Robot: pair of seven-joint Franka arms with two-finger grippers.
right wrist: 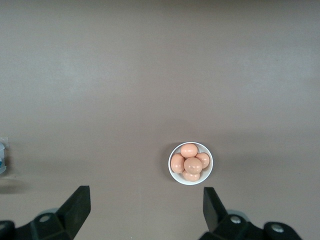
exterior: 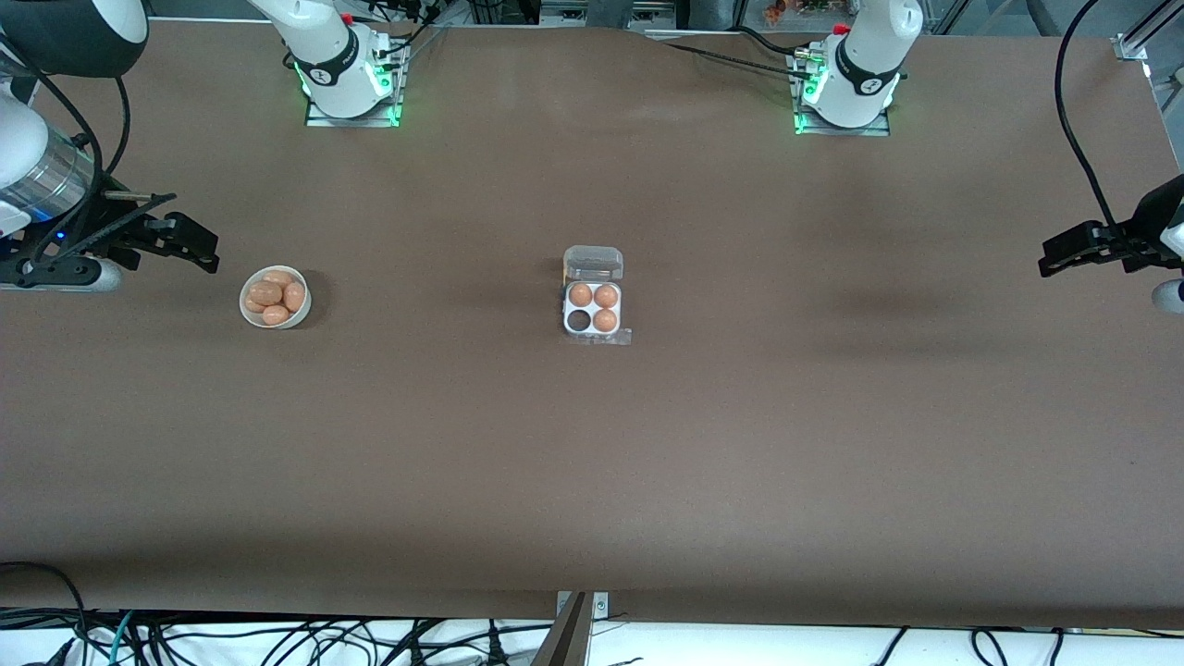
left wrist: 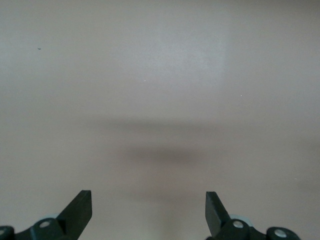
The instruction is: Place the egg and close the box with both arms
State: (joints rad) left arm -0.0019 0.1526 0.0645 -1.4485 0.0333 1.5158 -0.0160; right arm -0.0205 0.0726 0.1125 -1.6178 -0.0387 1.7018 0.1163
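Observation:
The box sits mid-table with its clear lid lying open on the side toward the robots' bases. Three eggs fill three cells; the cell nearer the front camera, toward the right arm's end, is empty. Several more eggs lie in a round white bowl toward the right arm's end; they also show in the right wrist view. My right gripper is open and empty beside the bowl. My left gripper is open and empty over bare table at the left arm's end.
The brown table is bare around the box and bowl. Cables hang along the edge nearest the front camera. A pale object shows at the edge of the right wrist view.

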